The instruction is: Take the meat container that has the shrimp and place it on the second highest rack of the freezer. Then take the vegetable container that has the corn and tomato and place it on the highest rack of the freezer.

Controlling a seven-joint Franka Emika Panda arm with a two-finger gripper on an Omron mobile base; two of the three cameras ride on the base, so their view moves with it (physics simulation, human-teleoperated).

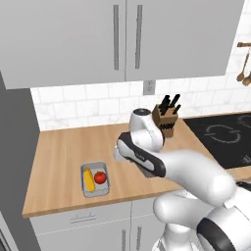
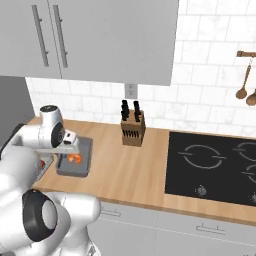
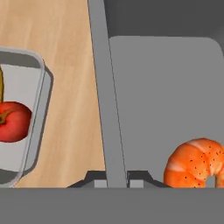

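Hand view: gripper (image 3: 117,178) pinches meat container (image 3: 166,100) rim at 6 o'clock; shrimp (image 3: 199,162) inside, 4 o'clock. Vegetable container (image 3: 33,127), tomato (image 3: 13,121) at 9 o'clock on counter (image 3: 70,65). Both freezer placements remain.

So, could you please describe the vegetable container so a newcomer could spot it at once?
On the wooden counter, left of the knife block, two trays lie side by side. The vegetable container is the paler, smaller one holding a corn and a tomato, not the darker tray with the shrimp.
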